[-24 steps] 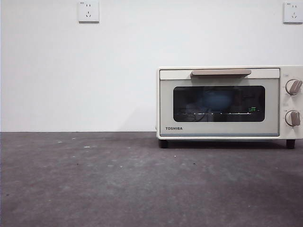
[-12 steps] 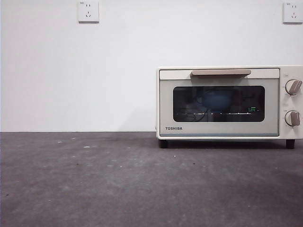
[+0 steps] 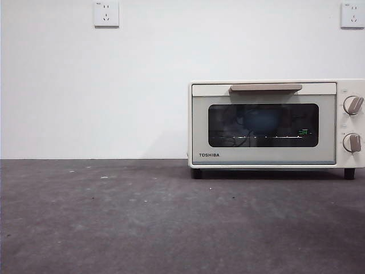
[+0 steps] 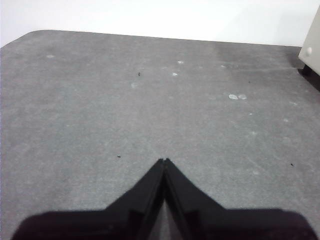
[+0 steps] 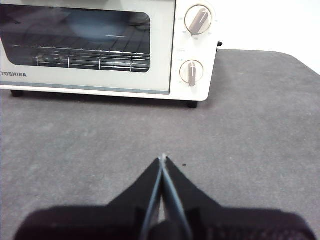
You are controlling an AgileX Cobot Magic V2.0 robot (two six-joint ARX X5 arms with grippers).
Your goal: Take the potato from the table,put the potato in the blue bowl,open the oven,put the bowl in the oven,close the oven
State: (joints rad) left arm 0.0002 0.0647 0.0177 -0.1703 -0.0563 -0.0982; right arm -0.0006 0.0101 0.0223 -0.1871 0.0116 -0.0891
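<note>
The oven [image 3: 276, 124] stands on the table [image 3: 142, 222] at about 3 o'clock in the front view, with its door shut and the beige bar handle [image 3: 266, 87] lying flat along the top of the door. Through the dark glass the blue bowl [image 3: 262, 121] shows as a dim rounded shape on the wire rack [image 5: 92, 59]. The potato cannot be made out in any view; the glass is too dark to tell what the bowl holds. Two knobs [image 3: 353, 105] sit one above the other on the oven's right panel.

The front view shows neither arm. It alone shows the two wall sockets [image 3: 106, 13] at 11 and 2 o'clock on the white wall [image 3: 114, 85].

The right wrist view alone shows the right gripper [image 5: 162, 159], its jaws pressed together and holding nothing, above bare table in front of the oven and apart from it. Here the oven fills the band from 10 to 1 o'clock, with the knobs [image 5: 198, 20] and a clearer look at the rack's wires.

The left wrist view alone shows the left gripper [image 4: 164, 161], jaws likewise pressed together and empty, above a speckled stretch of table with a few pale flecks [image 4: 233, 96]. Only a cream corner of the oven [image 4: 311, 47] and one dark foot [image 4: 309, 71] show, at 2 o'clock.
</note>
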